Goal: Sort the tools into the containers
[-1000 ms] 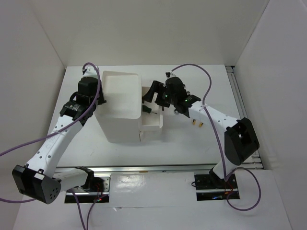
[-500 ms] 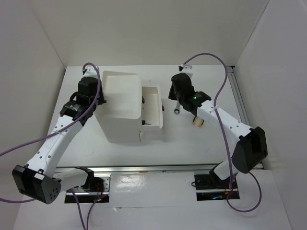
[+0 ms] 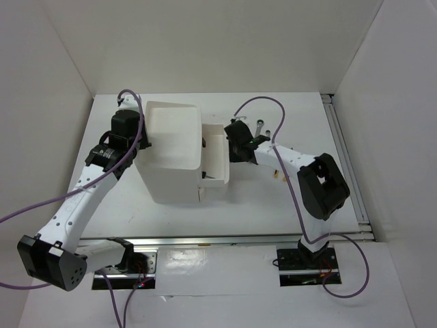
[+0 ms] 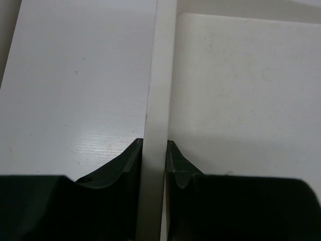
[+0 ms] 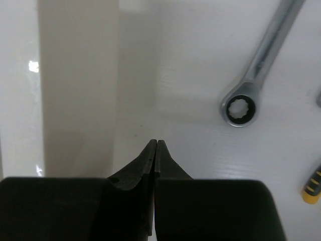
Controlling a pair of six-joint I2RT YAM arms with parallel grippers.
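The tall white box [image 3: 171, 154] stands left of centre with its top bin open and one drawer [image 3: 218, 158] pulled out to the right. My left gripper [image 4: 154, 150] is shut on the rim of the box's left wall [image 4: 159, 75]. Just off the drawer's right end, my right gripper [image 5: 156, 142] is shut and empty, low over the table [image 3: 234, 149]. A silver wrench [image 5: 251, 83] lies to its right [image 3: 260, 127]. Yellow-handled pliers [image 3: 276, 174] lie nearer, one handle tip [image 5: 312, 183] showing in the right wrist view.
The drawer's white side wall [image 5: 75, 100] rises directly left of my right gripper. A small dark item [image 3: 205, 175] sits at the drawer's near-left corner, too small to identify. White enclosure walls close in the table on the left, back and right.
My right gripper was wide open over the drawer a second ago; it has shut, swung out right and come back to the drawer's right end. The left arm has not moved.
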